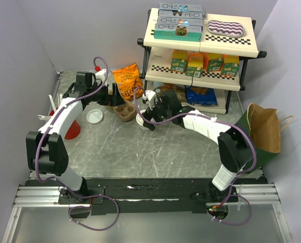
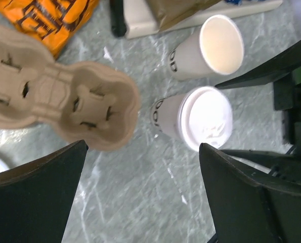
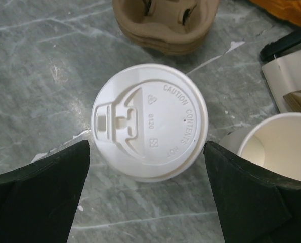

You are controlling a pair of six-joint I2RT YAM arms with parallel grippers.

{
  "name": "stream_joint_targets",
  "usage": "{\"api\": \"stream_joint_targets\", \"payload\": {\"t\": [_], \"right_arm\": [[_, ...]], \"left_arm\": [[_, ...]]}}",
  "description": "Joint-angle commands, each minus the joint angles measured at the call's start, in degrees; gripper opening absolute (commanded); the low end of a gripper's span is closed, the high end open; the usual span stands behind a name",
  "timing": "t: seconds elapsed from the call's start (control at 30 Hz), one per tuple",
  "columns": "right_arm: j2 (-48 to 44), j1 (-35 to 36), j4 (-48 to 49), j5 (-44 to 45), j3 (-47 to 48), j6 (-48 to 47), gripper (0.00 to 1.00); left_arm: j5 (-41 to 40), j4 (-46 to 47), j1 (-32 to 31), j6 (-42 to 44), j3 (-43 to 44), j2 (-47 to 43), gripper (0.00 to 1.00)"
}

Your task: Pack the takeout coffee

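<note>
The takeout coffee (image 3: 150, 121) is a cream paper cup with a white sip lid on it, standing upright on the marble table; it also shows in the left wrist view (image 2: 206, 119) and partly in the top view (image 1: 140, 121). My right gripper (image 3: 146, 197) is open, its fingers either side of the lid and above it, not touching; in the top view it (image 1: 149, 112) hovers over the cup. The brown pulp carrier (image 1: 124, 111) lies just left of the cup. My left gripper (image 2: 142, 202) is open and empty, above bare table beside the carrier (image 2: 64, 96).
A like cup without a lid (image 3: 279, 147) stands close to the lidded one (image 2: 218, 43). A loose white lid (image 1: 94, 116) and a red container (image 1: 72, 129) lie at the left. An orange snack bag (image 1: 127, 78), a shelf rack (image 1: 201, 55) and a brown paper bag (image 1: 264, 129) stand behind and right.
</note>
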Motion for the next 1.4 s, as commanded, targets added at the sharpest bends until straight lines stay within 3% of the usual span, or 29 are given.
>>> {"api": "stream_joint_targets", "payload": {"t": [0.0,0.3,0.5,0.73,0.9,1.03,1.37], "right_arm": [[-3.7,-1.1,-3.5,0.7,1.9,-0.3,1.00],[-12.7,-4.3,-6.4,-0.4,2.2,-0.6,1.00],[-21.8,-5.1,-12.9,-2.5,1.9,-4.1,1.00],[-29.9,-5.1,-27.3,0.1,4.7,-11.0,0.99],[-30.3,-6.7,-37.4,6.6,9.8,-11.6,0.98],[-33.7,-7.9,-35.2,5.0,6.4,-12.3,0.98],[-37.5,-9.7,-32.0,1.7,3.9,-9.8,0.98]], "left_arm": [[-1.5,-3.0,0.4,4.2,1.5,-1.4,0.99],[-10.2,-6.1,-0.2,11.2,10.2,5.6,1.00],[-15.8,-6.5,-2.0,16.7,11.3,9.5,0.99],[-17.0,-13.9,-2.0,21.7,22.9,20.8,0.77],[-16.6,-15.5,-2.1,21.7,28.5,25.8,0.71],[-15.9,-15.0,-2.1,23.7,28.3,26.1,0.68],[-17.9,-24.3,-3.2,29.8,35.3,30.3,0.69]]}}
